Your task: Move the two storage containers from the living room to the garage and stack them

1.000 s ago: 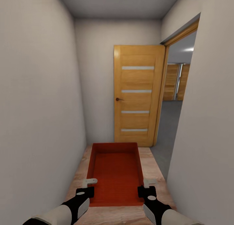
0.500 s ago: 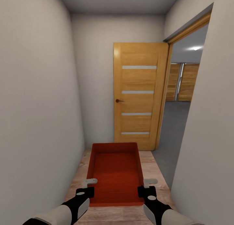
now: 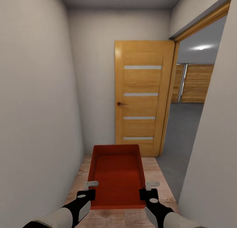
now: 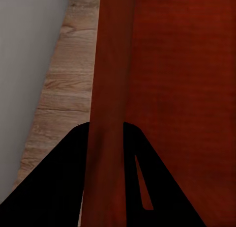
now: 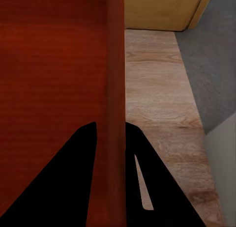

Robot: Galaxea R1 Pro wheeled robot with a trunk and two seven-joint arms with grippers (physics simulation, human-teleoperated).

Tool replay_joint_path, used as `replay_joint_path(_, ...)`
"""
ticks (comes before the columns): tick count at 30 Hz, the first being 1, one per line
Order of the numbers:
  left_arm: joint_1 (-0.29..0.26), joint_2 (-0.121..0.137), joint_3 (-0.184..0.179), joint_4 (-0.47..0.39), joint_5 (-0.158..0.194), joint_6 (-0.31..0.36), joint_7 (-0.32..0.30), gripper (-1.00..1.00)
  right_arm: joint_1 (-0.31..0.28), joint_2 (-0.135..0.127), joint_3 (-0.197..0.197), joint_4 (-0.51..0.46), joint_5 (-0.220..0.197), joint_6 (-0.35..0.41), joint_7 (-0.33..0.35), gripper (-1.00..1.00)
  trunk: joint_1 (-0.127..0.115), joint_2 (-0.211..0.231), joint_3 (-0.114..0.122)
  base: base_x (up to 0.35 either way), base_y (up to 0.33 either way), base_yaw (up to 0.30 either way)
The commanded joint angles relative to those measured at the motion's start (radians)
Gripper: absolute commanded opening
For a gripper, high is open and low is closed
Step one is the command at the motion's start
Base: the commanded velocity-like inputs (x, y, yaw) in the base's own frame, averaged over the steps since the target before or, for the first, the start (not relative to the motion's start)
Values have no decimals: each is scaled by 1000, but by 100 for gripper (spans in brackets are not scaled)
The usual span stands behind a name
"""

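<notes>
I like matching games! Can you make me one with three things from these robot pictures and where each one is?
Things:
1. storage container
2. wooden door
3. grey concrete floor

Places:
A. past the doorway on the right
B. gripped by its two side walls in the jaws of the left gripper and right gripper
C. open, at the hallway's end

Pairs: 1-B, 2-C, 3-A

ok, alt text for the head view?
Both hands, left and right, hold an orange-red bin by its side walls in a narrow hallway. Ahead stands an open wooden door, with a grey-floored room through the doorway at right.
</notes>
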State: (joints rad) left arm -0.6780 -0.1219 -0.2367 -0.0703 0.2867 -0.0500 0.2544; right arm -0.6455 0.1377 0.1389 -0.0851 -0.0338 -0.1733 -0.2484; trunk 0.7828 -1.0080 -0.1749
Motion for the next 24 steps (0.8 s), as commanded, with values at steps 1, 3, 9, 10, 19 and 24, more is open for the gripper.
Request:
replay_joint_path(1,-2,27,52,-2,-6,-27,11,-100,-1,0,-45,2,-8,1,9,-100,1,-1,-1,322,0,0)
replay_joint_path(3,-2,27,52,-2,-6,-27,11,-100,-1,0,-45,2,-8,1,9,-100,1,-1,-1,322,0,0)
replay_joint_path(9,-2,27,52,-2,-6,-27,11,-100,-1,0,-45,2,-8,1,9,-100,1,-1,-1,322,0,0)
replay_joint_path(10,-2,27,52,-2,-6,-26,11,-100,-1,0,-45,2,-8,1,9,-100,1,-1,-1,322,0,0)
replay_joint_path(19,-2,27,52,-2,-6,-28,11,-100,-1,0,-45,2,-8,0,9,-100,1,-1,-1,322,0,0)
replay_joint_path(24,-2,24,52,-1,-4,-32,11,-100,-1,0,-45,2,-9,1,6,-100,1,-1,-1,133,0,-89)
